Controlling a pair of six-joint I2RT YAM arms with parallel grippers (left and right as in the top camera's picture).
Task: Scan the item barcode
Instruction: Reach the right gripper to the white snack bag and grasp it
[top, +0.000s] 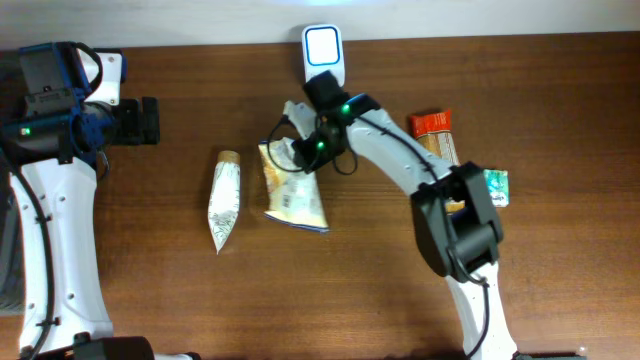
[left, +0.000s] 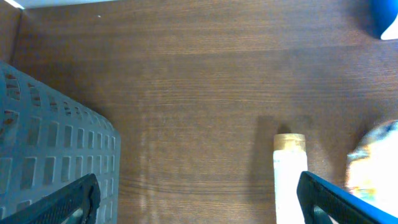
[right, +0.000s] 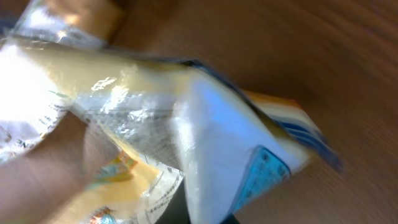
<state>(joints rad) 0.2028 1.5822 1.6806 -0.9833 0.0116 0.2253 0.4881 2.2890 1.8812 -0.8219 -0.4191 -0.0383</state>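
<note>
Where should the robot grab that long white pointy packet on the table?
The white packet lies flat and narrows to a point, where fingers could slip off. So it is probably best gripped across its wide upper part, just below the tan end, coming straight down from above. The open left gripper is nearer; the yellow bag lies close beside it.

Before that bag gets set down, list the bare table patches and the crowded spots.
Bare: the wide front strip of table below the white packet and yellow bag; the gap between the left tool and the white packet; the far right corner. Crowded: by the scanner, where the right tool grips the bag, and around the red packet.
</note>
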